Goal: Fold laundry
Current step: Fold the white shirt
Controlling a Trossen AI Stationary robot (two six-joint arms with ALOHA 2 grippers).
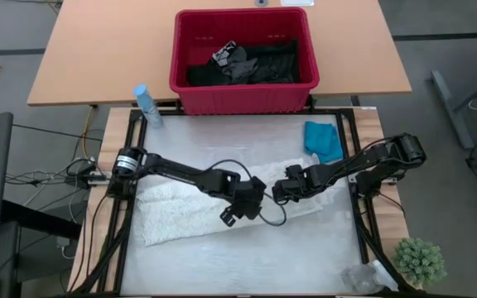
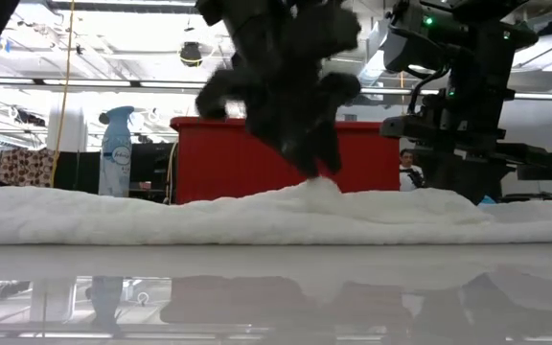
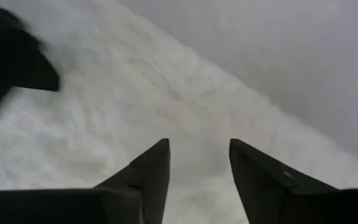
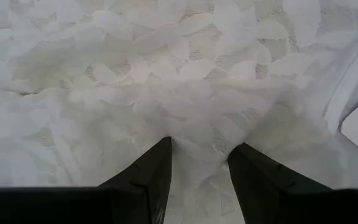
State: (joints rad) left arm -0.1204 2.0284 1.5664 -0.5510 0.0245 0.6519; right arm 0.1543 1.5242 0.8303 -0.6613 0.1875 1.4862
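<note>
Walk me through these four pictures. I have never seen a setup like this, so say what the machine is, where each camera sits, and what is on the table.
Two dark robot arms work at a table. One camera looks straight down, one sits at table height, and one rides on each wrist. A white lacy garment lies spread on the table, a small teal garment beside it. Behind stands a red basket with dark clothes. The left gripper is open just above the white cloth. The right gripper presses into it, fabric bunched between its parted fingers.
</note>
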